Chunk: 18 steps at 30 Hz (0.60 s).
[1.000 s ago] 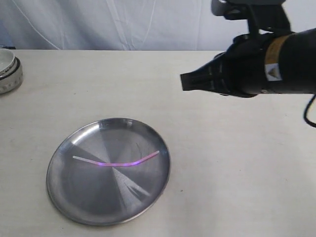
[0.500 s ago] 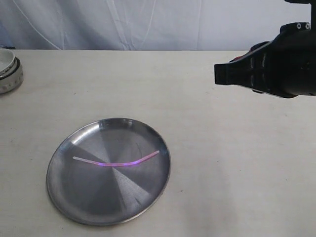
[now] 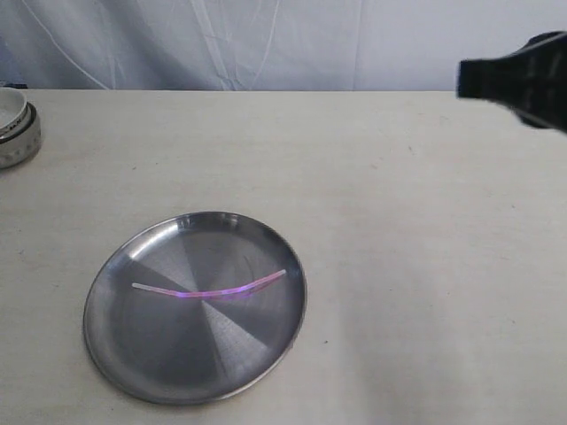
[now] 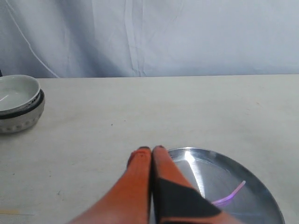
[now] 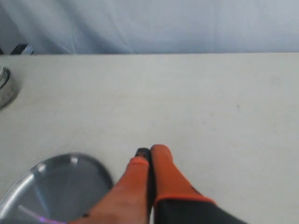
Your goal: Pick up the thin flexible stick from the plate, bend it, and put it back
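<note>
The thin pink-purple stick (image 3: 209, 290) lies gently curved across the middle of the round steel plate (image 3: 142, 354) at the lower left of the table. One end of the stick (image 4: 231, 194) shows in the left wrist view, on the plate (image 4: 261, 191). My left gripper (image 4: 151, 149) is shut and holds nothing, its orange fingers pressed together high above the table. My right gripper (image 5: 148, 150) is also shut and holds nothing, well away from the plate (image 5: 56, 184). In the exterior view only a dark part of the right arm (image 3: 518, 80) shows at the upper right.
A small white bowl (image 3: 16, 124) stands at the far left edge of the beige table, also seen as the bowl (image 4: 18, 102) in the left wrist view. A pale cloth backdrop (image 3: 266, 40) hangs behind the table.
The right arm has drawn back to the right and upward, away from the plate, and now shows only at the frame's upper right edge. The stick and plate have not moved.
</note>
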Tool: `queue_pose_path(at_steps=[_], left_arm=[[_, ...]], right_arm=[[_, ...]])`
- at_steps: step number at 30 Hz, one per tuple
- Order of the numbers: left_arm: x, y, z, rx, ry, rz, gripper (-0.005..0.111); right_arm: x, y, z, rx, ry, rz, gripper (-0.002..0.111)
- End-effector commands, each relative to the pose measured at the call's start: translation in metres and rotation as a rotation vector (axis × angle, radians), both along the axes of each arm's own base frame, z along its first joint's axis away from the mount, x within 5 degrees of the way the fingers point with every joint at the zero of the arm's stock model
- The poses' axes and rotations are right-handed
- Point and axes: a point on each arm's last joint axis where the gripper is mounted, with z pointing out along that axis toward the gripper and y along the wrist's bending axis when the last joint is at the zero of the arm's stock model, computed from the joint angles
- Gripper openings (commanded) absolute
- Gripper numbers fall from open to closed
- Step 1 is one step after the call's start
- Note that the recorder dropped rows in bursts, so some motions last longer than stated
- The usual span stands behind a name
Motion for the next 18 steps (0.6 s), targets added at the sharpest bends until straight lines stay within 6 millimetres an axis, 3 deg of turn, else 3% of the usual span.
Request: queue_pose_path(at_steps=[1,6,11,15,18], left_arm=[[-0.001,0.0,0.001,-0.015,-0.02,0.0,0.0],[-0.001,0.0,0.001,-0.015,-0.02,0.0,0.0],[-0.001,0.0,0.001,-0.015,-0.02,0.0,0.0],[-0.001,0.0,0.001,-0.015,-0.02,0.0,0.0],[-0.001,0.0,0.001,-0.015,-0.02,0.0,0.0]], right_arm=[[-0.008,-0.04,0.017,0.054,-0.091,-0.175,0.0],[-0.024,-0.07,0.033,-0.075,-0.241,-0.287,0.0],[-0.033,-0.08,0.032,-0.119,-0.226,-0.337,0.0],[-0.037,-0.081,0.015,-0.089,-0.255,-0.326,0.0],[-0.044,-0.088,-0.009,-0.023,-0.338,-0.352,0.0]])
